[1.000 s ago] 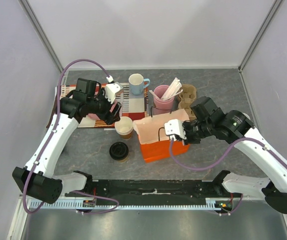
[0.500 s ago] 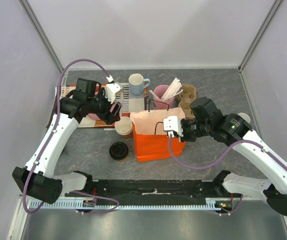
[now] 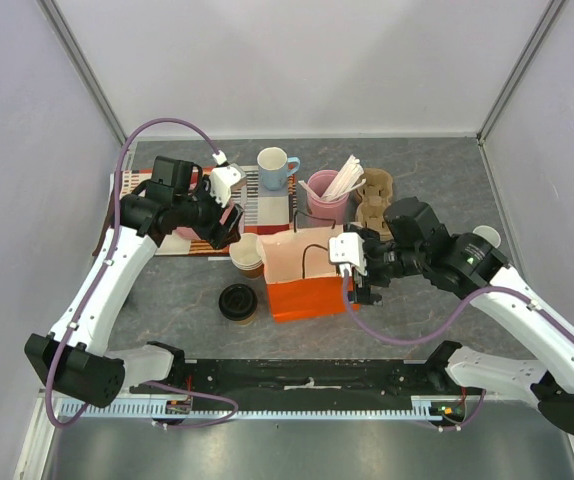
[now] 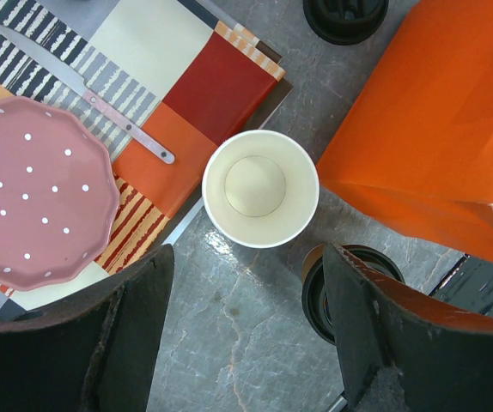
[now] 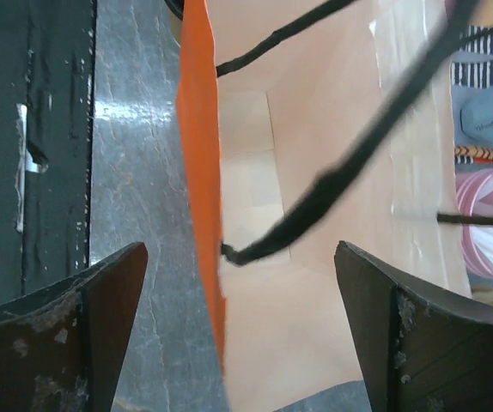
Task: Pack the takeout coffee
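The takeout coffee, a brown cup with a black dome lid, stands on the table left of the upright orange paper bag. In the left wrist view its lid shows partly behind my right finger. My left gripper hangs open above the stacked paper cups. My right gripper is open over the bag's open mouth, holding nothing. The bag's orange near wall and black handles lie between the fingers.
A striped placemat carries a knife and a pink dotted plate. A light-blue mug, a pink cup of stirrers and a cardboard cup carrier stand behind the bag. A black round thing shows at the left wrist view's top edge.
The right gripper raised the tilted bag upright, then opened and let go of it. The bag now stands by itself. The left arm has not moved.
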`<action>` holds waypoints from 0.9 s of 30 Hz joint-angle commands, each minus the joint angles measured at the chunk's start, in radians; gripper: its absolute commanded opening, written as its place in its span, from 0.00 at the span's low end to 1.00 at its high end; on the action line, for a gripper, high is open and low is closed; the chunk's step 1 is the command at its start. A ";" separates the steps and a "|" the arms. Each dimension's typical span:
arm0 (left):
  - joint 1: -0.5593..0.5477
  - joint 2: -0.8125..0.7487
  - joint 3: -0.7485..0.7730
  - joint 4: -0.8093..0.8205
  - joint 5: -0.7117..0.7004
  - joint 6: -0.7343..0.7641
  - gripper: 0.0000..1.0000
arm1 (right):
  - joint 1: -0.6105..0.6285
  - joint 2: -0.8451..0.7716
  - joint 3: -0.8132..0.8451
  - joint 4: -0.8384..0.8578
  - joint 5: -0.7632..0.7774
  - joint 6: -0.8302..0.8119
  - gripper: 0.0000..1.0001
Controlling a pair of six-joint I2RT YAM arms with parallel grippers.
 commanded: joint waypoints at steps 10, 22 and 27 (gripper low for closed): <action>0.004 -0.003 0.057 0.016 -0.033 -0.013 0.77 | 0.004 0.001 0.293 0.248 -0.165 0.410 0.98; 0.003 -0.012 0.080 -0.004 -0.042 -0.018 0.77 | -0.109 0.127 0.419 0.414 0.736 0.789 0.98; 0.003 -0.017 0.065 -0.003 -0.044 -0.010 0.77 | -0.474 0.175 0.357 0.427 0.555 1.016 0.89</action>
